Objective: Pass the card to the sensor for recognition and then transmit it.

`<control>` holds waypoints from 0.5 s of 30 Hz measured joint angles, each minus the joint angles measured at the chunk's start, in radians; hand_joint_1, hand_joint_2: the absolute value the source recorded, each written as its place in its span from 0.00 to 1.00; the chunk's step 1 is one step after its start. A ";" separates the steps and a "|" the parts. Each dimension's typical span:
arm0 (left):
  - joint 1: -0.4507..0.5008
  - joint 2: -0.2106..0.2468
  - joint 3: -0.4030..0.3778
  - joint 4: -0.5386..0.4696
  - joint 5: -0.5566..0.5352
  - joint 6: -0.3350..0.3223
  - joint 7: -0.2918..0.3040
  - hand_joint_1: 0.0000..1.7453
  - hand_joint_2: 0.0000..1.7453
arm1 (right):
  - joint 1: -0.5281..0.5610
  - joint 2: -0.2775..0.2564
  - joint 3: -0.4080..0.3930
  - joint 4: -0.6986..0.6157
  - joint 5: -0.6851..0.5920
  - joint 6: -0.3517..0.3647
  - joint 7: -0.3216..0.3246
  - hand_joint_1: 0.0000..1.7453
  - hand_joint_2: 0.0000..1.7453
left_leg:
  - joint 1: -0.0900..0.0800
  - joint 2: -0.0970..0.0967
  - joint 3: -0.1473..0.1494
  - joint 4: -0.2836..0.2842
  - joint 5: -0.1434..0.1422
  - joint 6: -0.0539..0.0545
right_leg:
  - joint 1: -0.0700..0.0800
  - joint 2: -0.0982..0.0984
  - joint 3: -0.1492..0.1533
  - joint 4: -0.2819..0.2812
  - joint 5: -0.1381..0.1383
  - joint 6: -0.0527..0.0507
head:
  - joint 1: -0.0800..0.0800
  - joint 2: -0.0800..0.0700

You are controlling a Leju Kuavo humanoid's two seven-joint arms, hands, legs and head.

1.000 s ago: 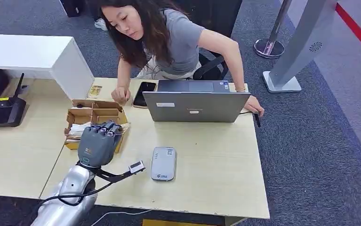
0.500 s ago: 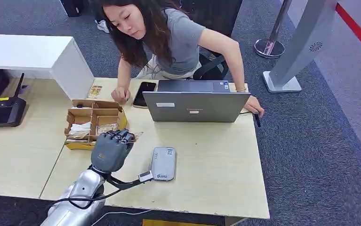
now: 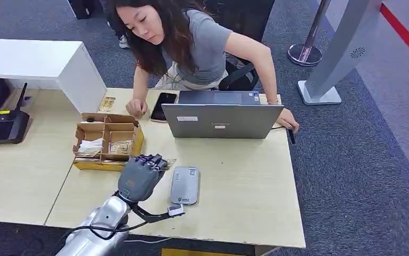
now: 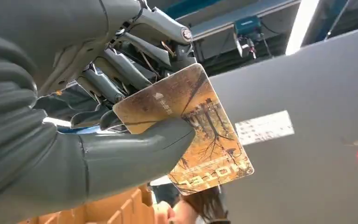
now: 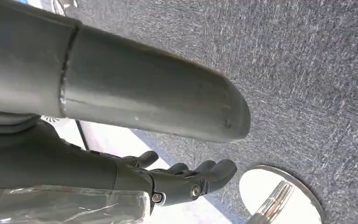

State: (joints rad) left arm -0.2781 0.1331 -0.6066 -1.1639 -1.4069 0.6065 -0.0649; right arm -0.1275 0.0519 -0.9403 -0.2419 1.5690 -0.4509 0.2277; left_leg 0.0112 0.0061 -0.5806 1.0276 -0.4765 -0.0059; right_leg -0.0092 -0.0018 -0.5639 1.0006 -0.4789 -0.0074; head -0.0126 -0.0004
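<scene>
My left hand (image 3: 139, 177) hovers over the wooden table (image 3: 245, 202), just left of the flat grey card sensor (image 3: 185, 185). In the left wrist view, my left hand (image 4: 97, 116) pinches a brown and gold hotel card (image 4: 200, 135) between its thumb and fingers. The card stands out past the fingertips in front of the grey laptop lid (image 4: 307, 116). My right hand (image 5: 167, 179) hangs beside my body above the grey carpet, its fingers apart and holding nothing.
A cardboard box (image 3: 106, 140) with more cards sits left of and behind my left hand. A grey laptop (image 3: 222, 120) stands behind the sensor, and a person (image 3: 191, 48) leans over it, one hand by a black phone (image 3: 164, 105). A black router (image 3: 2, 126) lies far left.
My left hand has moved right and toward the table's front, from above the cardboard box to a spot beside the grey sensor, still holding the card. The person has barely moved.
</scene>
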 joint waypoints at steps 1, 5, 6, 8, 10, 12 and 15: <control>0.000 -0.002 -0.003 0.004 -0.001 0.001 0.000 1.00 1.00 | 0.000 0.000 0.002 0.000 0.000 0.000 0.000 0.00 0.00 | 0.000 0.000 0.000 0.000 0.000 0.000 | 0.000 0.000 0.000 0.000 0.000 0.000 | 0.000 0.000; 0.001 -0.005 -0.016 0.019 -0.005 0.012 0.003 1.00 1.00 | 0.001 0.000 0.007 0.000 0.000 -0.001 0.000 0.00 0.00 | 0.000 0.000 0.000 0.000 0.000 0.000 | 0.000 0.000 0.000 0.000 0.000 0.000 | 0.000 0.000; 0.001 -0.006 -0.018 0.022 -0.007 0.013 0.003 1.00 1.00 | 0.001 0.000 0.009 0.000 0.000 -0.002 0.000 0.00 0.00 | 0.000 0.000 0.000 0.000 0.000 0.000 | 0.000 0.000 0.000 0.000 0.000 0.000 | 0.000 0.000; 0.003 -0.008 -0.020 0.029 -0.012 0.016 0.005 1.00 1.00 | 0.001 0.000 0.010 0.000 0.000 -0.002 0.000 0.00 0.00 | 0.000 0.000 0.000 0.000 0.000 0.000 | 0.000 0.000 0.000 0.000 0.000 0.000 | 0.000 0.000; 0.005 -0.008 -0.023 0.036 -0.017 0.021 0.011 1.00 1.00 | 0.002 0.000 0.011 0.000 0.000 -0.003 0.000 0.00 0.00 | 0.000 0.000 0.000 0.000 0.000 0.000 | 0.000 0.000 0.000 0.000 0.000 0.000 | 0.000 0.000; 0.008 -0.008 -0.027 0.042 -0.019 0.024 0.015 1.00 1.00 | 0.003 0.000 0.011 0.000 0.000 -0.004 0.000 0.00 0.00 | 0.000 0.000 0.000 0.000 0.000 0.000 | 0.000 0.000 0.000 0.000 0.000 0.000 | 0.000 0.000; 0.014 -0.010 -0.032 0.050 -0.026 0.025 0.019 1.00 1.00 | 0.006 0.000 0.011 0.000 0.000 -0.005 0.000 0.00 0.00 | 0.000 0.000 0.000 0.000 0.000 0.000 | 0.000 0.000 0.000 0.000 0.000 0.000 | 0.000 0.000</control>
State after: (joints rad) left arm -0.2644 0.1236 -0.6390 -1.1135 -1.4325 0.6313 -0.0454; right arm -0.1218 0.0519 -0.9289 -0.2419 1.5690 -0.4559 0.2274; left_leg 0.0112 0.0061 -0.5807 1.0276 -0.4765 -0.0059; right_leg -0.0092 -0.0018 -0.5639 1.0006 -0.4789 -0.0074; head -0.0122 -0.0004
